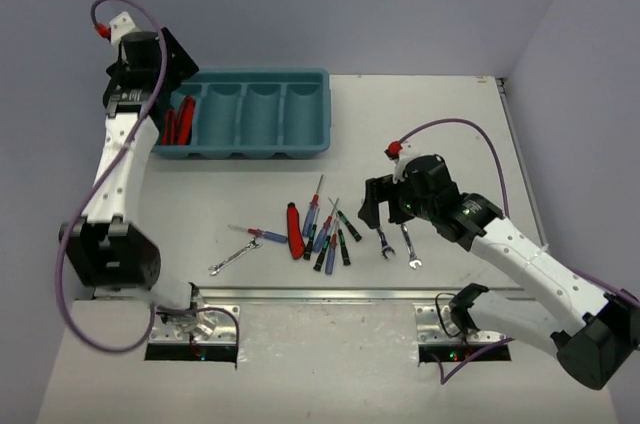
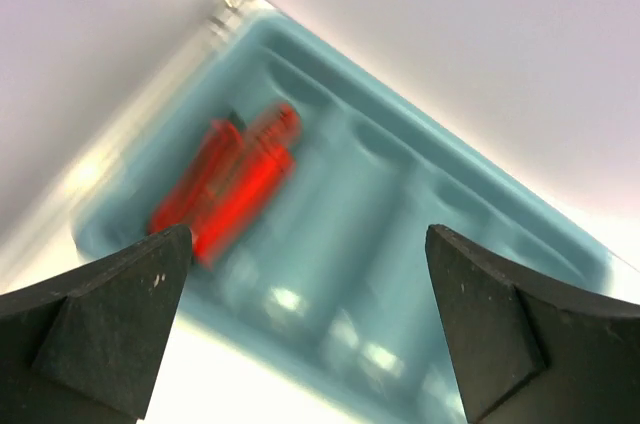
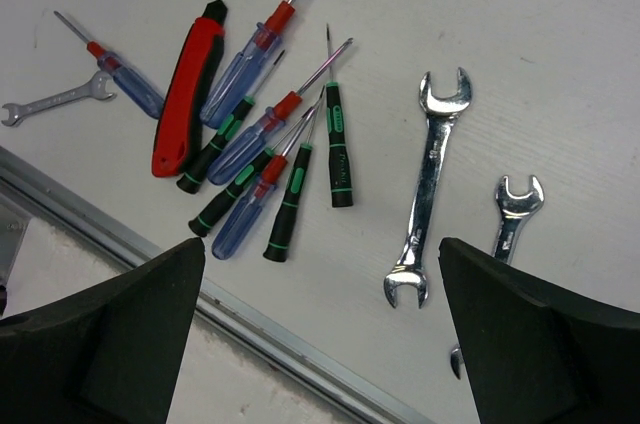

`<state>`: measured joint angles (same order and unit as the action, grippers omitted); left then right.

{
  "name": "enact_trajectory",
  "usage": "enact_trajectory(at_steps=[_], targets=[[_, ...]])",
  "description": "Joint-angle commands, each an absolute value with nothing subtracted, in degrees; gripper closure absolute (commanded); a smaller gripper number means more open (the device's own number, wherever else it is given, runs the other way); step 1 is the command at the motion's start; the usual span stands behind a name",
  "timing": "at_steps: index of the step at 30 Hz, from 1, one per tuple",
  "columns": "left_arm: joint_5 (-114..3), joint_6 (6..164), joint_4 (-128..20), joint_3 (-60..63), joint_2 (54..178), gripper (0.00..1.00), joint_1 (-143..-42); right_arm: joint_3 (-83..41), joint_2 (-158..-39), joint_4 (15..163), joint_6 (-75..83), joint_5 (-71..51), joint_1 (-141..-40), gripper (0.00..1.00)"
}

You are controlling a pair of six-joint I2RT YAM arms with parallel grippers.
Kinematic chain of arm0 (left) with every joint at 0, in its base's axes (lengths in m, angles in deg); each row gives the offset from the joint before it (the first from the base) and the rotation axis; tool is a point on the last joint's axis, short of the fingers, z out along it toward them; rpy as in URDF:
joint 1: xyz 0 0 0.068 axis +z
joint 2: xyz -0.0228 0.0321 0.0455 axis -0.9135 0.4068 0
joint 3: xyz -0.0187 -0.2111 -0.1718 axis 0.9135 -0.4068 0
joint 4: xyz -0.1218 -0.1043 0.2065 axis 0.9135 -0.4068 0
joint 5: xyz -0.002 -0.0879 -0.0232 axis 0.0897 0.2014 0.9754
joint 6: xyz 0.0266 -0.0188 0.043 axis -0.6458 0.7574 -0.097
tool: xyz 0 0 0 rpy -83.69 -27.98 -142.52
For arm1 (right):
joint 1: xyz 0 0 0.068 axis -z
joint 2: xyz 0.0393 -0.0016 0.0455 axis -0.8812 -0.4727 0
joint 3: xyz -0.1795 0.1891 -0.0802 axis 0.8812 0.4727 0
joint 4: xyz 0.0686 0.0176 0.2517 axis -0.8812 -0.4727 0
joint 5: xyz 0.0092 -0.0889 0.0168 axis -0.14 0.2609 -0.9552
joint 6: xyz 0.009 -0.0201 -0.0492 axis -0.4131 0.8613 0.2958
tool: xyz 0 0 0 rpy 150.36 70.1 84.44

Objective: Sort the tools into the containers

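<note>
The teal tray [image 1: 256, 151] of containers stands at the back left. Its leftmost compartment holds red-handled tools [image 1: 178, 120], blurred red [image 2: 235, 179] in the left wrist view. My left gripper [image 1: 170, 59] hangs open above that end of the tray [image 2: 380, 244], nothing between its fingers [image 2: 309, 231]. At the table's middle lie a red-and-black cutter [image 1: 294, 229], several screwdrivers [image 1: 327, 229] and three silver wrenches. My right gripper [image 1: 375, 206] hovers open [image 3: 321, 242] over them, above a long wrench [image 3: 428, 194], a second wrench [image 3: 512, 212] and green-banded screwdrivers [image 3: 338, 149].
A metal rail [image 1: 300, 293] runs along the table's near edge, close below the tools [image 3: 290, 334]. A blue-handled screwdriver [image 1: 260, 234] and a small wrench [image 1: 232, 260] lie apart to the left of the pile. Purple walls close in the left and back.
</note>
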<state>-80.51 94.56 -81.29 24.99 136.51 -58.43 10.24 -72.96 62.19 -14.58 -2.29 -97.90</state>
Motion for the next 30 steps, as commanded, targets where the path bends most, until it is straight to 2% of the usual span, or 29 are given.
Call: enact_trajectory(at_steps=[1,2,4,8,14,16,19,21,30], targets=[[-83.9,105.5,-82.8,6.7,114.2,0.00,-72.2,7.1,-79.9,66.3,-21.4,-7.3,-99.0,0.01],[-83.3,105.5,-82.8,6.3,110.9,0.00,-73.5,7.0,-81.8,66.3,-21.5,-7.0,-99.1,0.01],[-80.7,105.7,-82.7,-4.2,102.5,0.00,-74.6,4.8,-86.9,67.5,-24.8,-6.1,-102.4,0.05],[-76.8,101.6,-85.8,-12.9,86.7,0.00,-74.5,0.6,-98.1,69.7,-29.2,-1.9,-109.1,0.13],[-67.1,95.5,-89.5,-18.0,77.2,0.00,-74.5,-11.8,-113.1,65.7,-31.6,8.3,-116.7,0.24],[-63.2,93.6,-88.6,-21.6,75.9,0.00,-74.5,-17.2,-119.5,63.7,-32.0,10.0,-118.6,0.31],[-64.5,94.6,-88.1,-23.6,75.2,0.00,-74.6,-23.3,-126.0,61.3,-32.1,11.5,-120.2,0.42],[-62.5,94.4,-87.0,-24.3,74.1,0.00,-74.5,-27.3,-129.7,59.7,-32.2,12.9,-121.0,0.55],[-62.4,94.7,-85.8,-26.0,68.5,0.00,-74.5,-37.2,-137.9,54.3,-33.4,15.9,-121.5,0.56]])
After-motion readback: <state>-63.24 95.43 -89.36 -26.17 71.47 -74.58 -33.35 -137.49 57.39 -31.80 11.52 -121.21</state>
